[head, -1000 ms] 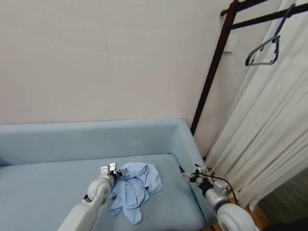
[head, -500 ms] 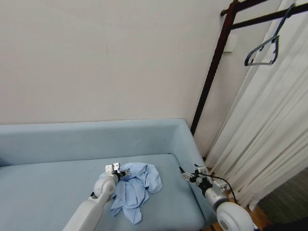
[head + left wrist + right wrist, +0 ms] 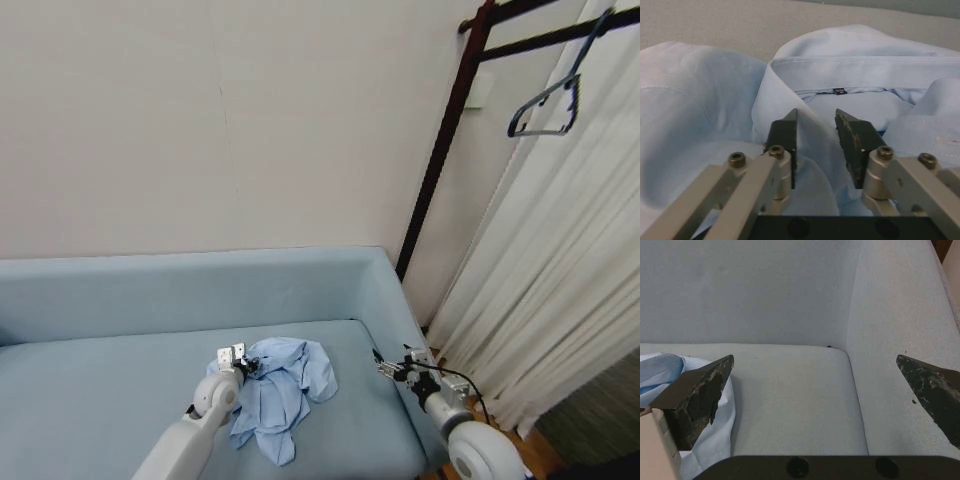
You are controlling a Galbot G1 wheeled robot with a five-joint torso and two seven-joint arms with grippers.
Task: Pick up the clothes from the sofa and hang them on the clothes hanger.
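Note:
A crumpled light blue shirt [image 3: 285,385] lies on the seat of the pale blue sofa [image 3: 120,300], towards its right end. My left gripper [image 3: 238,358] is at the shirt's left edge. In the left wrist view its two dark fingers [image 3: 784,145] are around a raised fold of the shirt [image 3: 840,65] just below the collar, and the left gripper [image 3: 815,115] is closing on the cloth. My right gripper [image 3: 393,367] hovers open by the sofa's right armrest, and the right wrist view shows the right gripper [image 3: 815,360] with nothing between its fingers. A dark clothes hanger [image 3: 545,105] hangs high at the right.
A dark wooden rack pole [image 3: 440,150] rises behind the sofa's right end, with its rail at the top right. White curtains [image 3: 560,290] hang to the right of the sofa. A plain wall stands behind. The sofa seat [image 3: 790,390] between shirt and armrest is bare.
My left gripper has moved down a little at the shirt's left edge. The right arm has barely moved. The shirt lies where it was.

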